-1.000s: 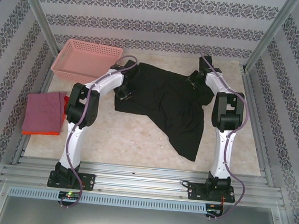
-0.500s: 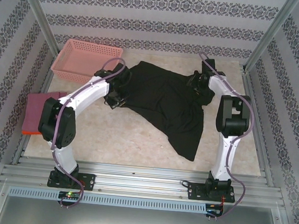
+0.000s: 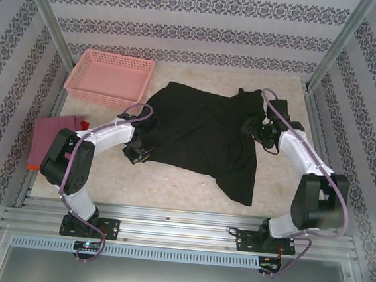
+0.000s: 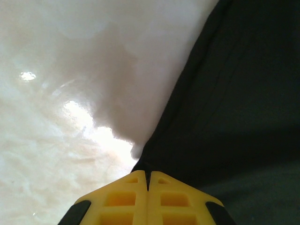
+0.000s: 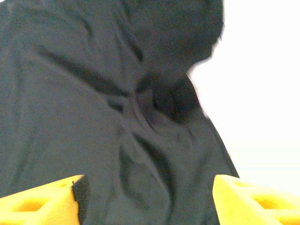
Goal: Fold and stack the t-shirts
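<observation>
I read the black t-shirt (image 3: 202,132) as spread flat on the bench (image 3: 164,185). Its long axis runs from far left to a tapering end at near right. The pink lattice basket (image 3: 111,77) stands at far left, its lattice floor in plain view. The dusty-pink folded shirt (image 3: 54,138) lies on the orange shirt (image 3: 34,165) at the left edge. The left pincer (image 4: 146,176) is clenched on the black t-shirt's near-left edge. The right pincer (image 5: 150,199) is released, fingers (image 5: 42,201) wide apart over the cloth's far-right part.
</observation>
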{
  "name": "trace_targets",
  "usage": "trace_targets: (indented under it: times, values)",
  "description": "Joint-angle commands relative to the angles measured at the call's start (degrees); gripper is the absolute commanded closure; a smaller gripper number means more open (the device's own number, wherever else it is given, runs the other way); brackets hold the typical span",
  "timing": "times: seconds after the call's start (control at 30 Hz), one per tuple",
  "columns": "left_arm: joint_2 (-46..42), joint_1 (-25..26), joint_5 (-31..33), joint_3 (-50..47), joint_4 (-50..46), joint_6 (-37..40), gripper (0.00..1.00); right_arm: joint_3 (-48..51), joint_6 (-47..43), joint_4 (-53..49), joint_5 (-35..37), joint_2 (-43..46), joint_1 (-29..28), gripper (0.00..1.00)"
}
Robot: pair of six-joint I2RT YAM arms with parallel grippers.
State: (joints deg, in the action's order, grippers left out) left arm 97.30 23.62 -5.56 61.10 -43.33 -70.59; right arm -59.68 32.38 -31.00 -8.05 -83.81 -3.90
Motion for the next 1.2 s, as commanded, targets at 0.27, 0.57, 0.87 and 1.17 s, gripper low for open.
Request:
trace_targets:
  times: [0.27, 0.57, 0.87, 1.17]
  values:
    - [-4.7, 0.7, 2.4, -2.2, -0.4, -4.9, 0.42, 14.7, 7.1, -9.3, 1.0, 15.7, -2.7, 0.25]
    - [-6.6, 1.4, -2.8, -4.4, 4.3, -13.2, 0.38, 17.2, 9.2, -7.1, -0.2, 13.5, -4.1, 0.28]
    - [-3.5, 1.6, -4.5, -4.2, 6.2, -20.4, 0.51, 17.5, 9.4, -6.5, -1.1, 11.5, -4.2, 0.32]
    - [0.3, 1.4, -3.9, -3.6, 6.7, -21.3, 0.56, 18.3, 10.0, -6.2, -0.8, 12.0, -4.0, 0.33]
